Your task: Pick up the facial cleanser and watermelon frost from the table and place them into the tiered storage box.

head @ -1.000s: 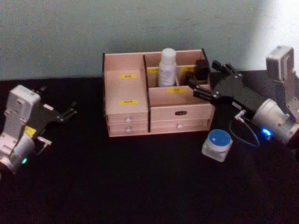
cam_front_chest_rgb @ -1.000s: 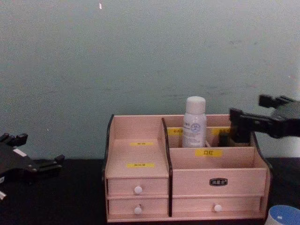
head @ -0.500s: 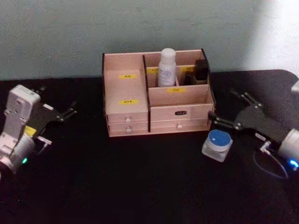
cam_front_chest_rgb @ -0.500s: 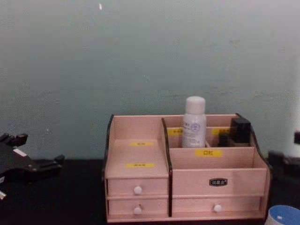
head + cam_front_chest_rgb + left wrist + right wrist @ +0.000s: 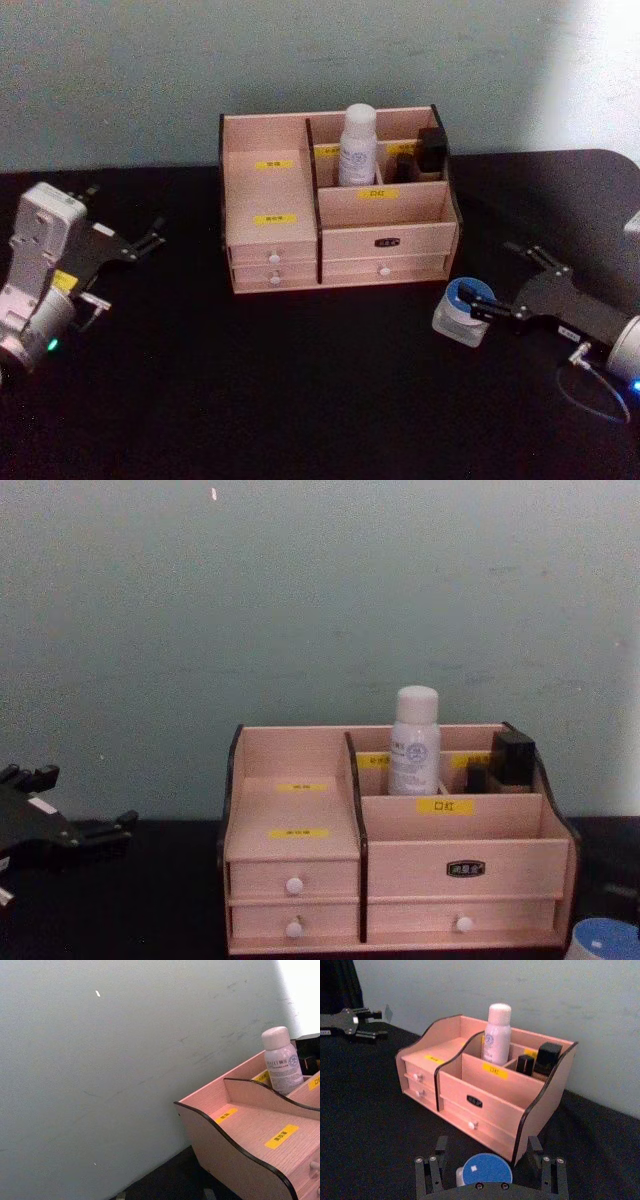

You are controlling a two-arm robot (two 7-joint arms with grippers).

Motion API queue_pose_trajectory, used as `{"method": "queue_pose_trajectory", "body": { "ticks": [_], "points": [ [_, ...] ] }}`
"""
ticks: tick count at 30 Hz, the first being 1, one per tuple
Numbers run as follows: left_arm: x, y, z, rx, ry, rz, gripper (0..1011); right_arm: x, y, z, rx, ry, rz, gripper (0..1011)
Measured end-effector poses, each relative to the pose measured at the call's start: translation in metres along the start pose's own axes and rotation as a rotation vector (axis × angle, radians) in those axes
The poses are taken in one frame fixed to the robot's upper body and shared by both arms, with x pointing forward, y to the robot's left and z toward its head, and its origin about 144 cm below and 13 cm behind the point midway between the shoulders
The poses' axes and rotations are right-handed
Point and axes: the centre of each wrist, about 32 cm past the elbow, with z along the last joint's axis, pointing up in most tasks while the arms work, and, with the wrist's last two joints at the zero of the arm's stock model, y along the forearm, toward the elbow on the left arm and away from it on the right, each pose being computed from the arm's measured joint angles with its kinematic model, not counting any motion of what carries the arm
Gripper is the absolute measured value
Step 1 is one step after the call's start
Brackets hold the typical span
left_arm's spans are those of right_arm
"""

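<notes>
The tiered storage box (image 5: pixel 270 195) stands mid-table by the wall, also in the chest view (image 5: pixel 460 835). A white bottle (image 5: pixel 358 145) stands upright in a rear compartment. A black-capped item (image 5: pixel 432 150) is in the rear right compartment. A blue-lidded jar (image 5: pixel 463 312) rests on the table in front of the box's right end. My right gripper (image 5: pixel 495 278) is open at the jar. In the right wrist view the jar (image 5: pixel 485 1172) lies between its spread fingers (image 5: pixel 427 1172). No label shows which item is the facial cleanser or the watermelon frost. My left gripper (image 5: pixel 128 212) is open at the far left.
A pale wall runs close behind the box. The black tabletop (image 5: pixel 300 380) stretches wide in front of the box and between the arms. A smaller black item (image 5: pixel 524 1063) sits beside the black-capped one. The box's two left drawers and single right drawer are closed.
My right gripper has pulled back from the box's rear right compartment, leaving the black-capped item there, and dropped down to the blue-lidded jar. The left arm has not moved.
</notes>
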Motion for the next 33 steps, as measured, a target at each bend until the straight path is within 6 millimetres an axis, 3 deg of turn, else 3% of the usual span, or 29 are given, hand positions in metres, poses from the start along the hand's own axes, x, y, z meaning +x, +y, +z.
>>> {"method": "queue_pose_trajectory", "body": {
  "ticks": [13,33],
  "points": [
    [0.0000,0.0000,0.0000,0.000,0.000,0.000,1001,-0.0003,0.0036,-0.0109,-0.069,0.063,-0.001,1000],
    [0.0000,0.0000,0.0000,0.000,0.000,0.000,1001,0.0012,0.0089,-0.0117,-0.137,0.128,0.002,1000]
  ]
}}
